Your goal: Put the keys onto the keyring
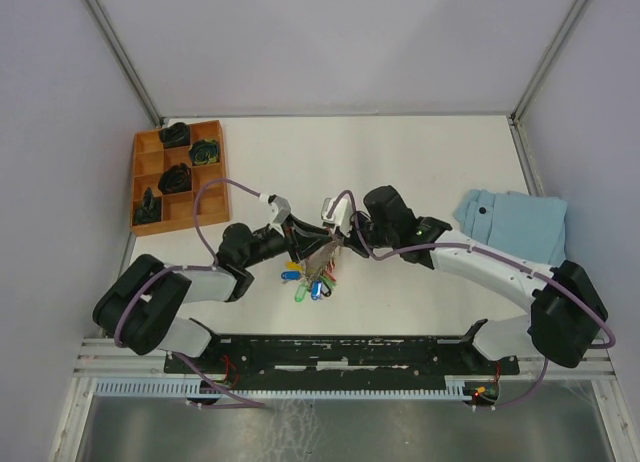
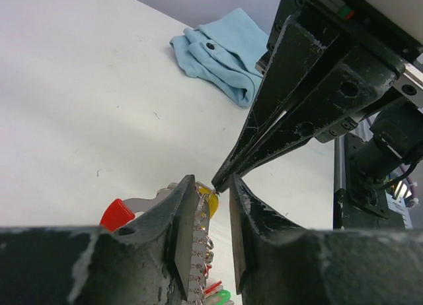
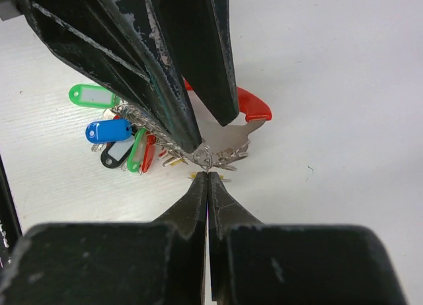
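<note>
The keyring (image 3: 221, 146) could slide free, I judged, because the left pincer (image 2: 210, 203) stood slightly apart, with the keyring's chain only lying against one finger and nothing clamped. The right pincer (image 3: 208, 178) was pressed together, its tips touching the keyring. The tagged keys (image 3: 109, 130) fanned out just beside it, toward the table's (image 3: 344, 87) near edge.

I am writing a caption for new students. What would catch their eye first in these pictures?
First, the left gripper and right gripper, nearly tip to tip over the keys with bright tags at the middle of the table. Then the blue cloth at the right edge and the orange tray at the far left corner.
</note>
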`<state>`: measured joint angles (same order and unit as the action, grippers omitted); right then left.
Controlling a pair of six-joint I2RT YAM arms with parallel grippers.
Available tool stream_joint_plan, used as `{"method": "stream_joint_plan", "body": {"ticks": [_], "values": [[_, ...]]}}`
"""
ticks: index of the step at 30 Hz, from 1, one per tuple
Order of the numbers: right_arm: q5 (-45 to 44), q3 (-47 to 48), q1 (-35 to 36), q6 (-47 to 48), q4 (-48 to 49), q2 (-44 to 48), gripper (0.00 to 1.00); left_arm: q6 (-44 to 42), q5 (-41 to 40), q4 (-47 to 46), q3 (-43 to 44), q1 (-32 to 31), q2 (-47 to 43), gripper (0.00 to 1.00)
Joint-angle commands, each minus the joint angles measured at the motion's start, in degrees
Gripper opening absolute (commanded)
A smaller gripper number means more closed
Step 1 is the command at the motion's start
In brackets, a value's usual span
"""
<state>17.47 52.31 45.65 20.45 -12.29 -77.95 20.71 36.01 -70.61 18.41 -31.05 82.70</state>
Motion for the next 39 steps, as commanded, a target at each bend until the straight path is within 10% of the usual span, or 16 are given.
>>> {"method": "stream_joint_plan", "body": {"ticks": [1,14,21,39], "values": [[0.5,4.9,0.3,3.6,-1.9,0.5,0.01,-5.2,1.4,5.3,1.2,0.1,-3.4,0.37],[-4.5,9.9,0.3,1.6,-11.6,-3.3,0.01,-9.3,8.0,16.0,6.2,0.1,0.1,0.48],[-11.6,6.9,-2.8,-14.0,-17.1,-4.7,0.21,-11.3,4.7,22.2,8.2,0.1,1.9,0.48],[-2.9,-16.4,-9.7,-38.1,15.2,-4.9,0.26,-14.5,5.2,29.0,11.5,0.0,6.5,0.48]]}}
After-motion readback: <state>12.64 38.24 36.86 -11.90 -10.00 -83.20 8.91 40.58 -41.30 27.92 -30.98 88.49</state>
